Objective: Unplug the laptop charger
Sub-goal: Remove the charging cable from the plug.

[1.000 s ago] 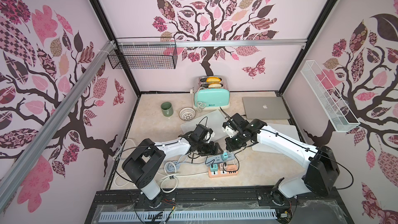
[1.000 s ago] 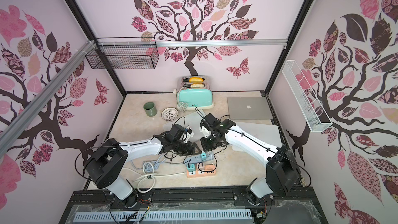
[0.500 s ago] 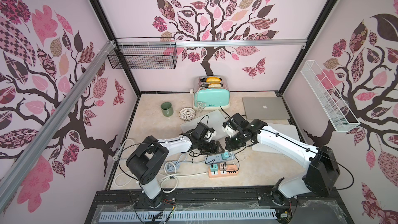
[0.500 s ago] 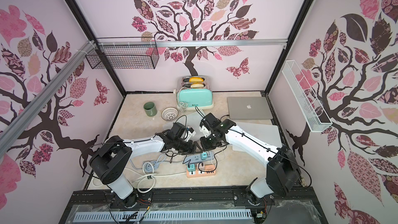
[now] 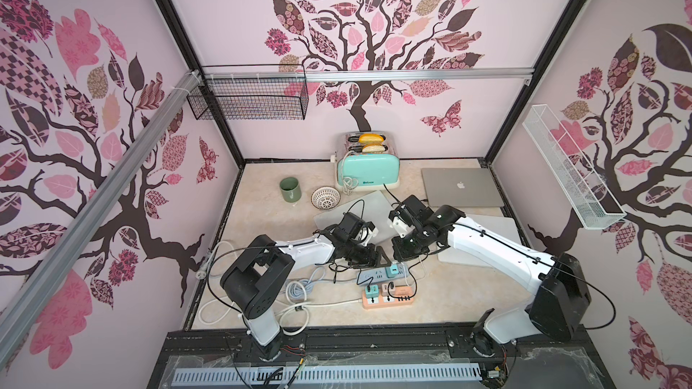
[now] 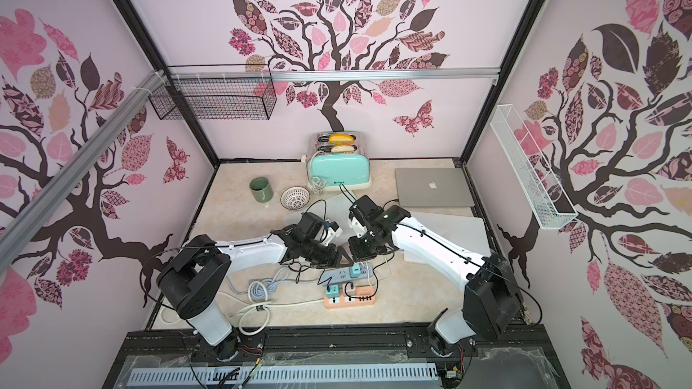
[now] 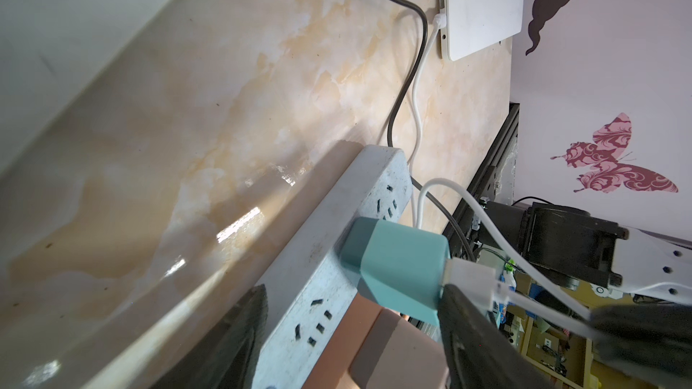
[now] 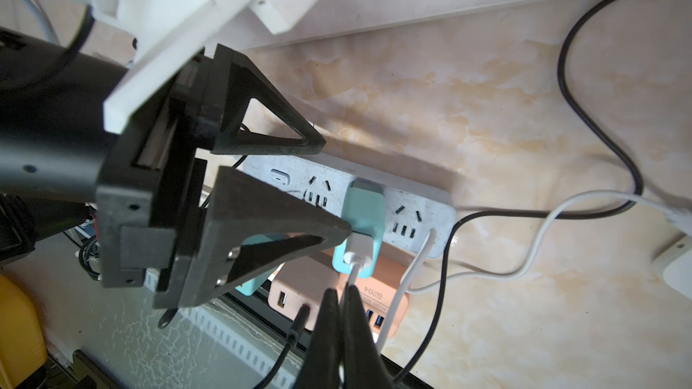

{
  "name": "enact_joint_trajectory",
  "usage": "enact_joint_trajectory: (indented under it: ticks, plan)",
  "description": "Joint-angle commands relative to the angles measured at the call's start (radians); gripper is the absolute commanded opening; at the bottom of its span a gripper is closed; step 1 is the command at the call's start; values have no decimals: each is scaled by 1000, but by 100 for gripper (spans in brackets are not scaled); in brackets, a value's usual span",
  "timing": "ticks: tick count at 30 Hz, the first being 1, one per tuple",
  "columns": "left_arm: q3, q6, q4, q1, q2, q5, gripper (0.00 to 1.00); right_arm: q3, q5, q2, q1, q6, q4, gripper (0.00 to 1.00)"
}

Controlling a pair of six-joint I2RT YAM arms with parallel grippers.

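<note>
Right now your left gripper [image 8: 335,188] is standing with its fingers spread, straddling the teal charger [image 8: 365,218], with one fingertip sitting just beside the charger's cable end. The charger is sitting plugged into the middle socket of the grey power strip [image 8: 430,211], which is lying on the marble table [image 8: 486,87]. Your right gripper [image 8: 341,293] is pinching shut on the white cable [image 8: 353,275] just past its plug.
</note>
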Motion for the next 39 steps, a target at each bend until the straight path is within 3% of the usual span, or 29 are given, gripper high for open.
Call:
enact_joint_trajectory:
  ticks: [1,18,25,31,35,39]
  plan:
    - [-52,33,-112,-27,78,-132,74,78,23,-55,6,6,5,0]
    - [-104,23,-72,-28,104,-135,70,70,-89,-94,6,36,89,0]
    - [-108,12,-66,-27,92,-145,70,75,9,-95,6,31,47,0]
    - [-110,7,-50,-27,4,-145,72,116,175,-46,-15,9,-30,0]
    - [-103,14,-32,-28,-59,-122,80,141,172,26,-60,4,-1,0]
    - [-102,12,-22,-27,-90,-115,82,165,82,150,-141,12,88,0]
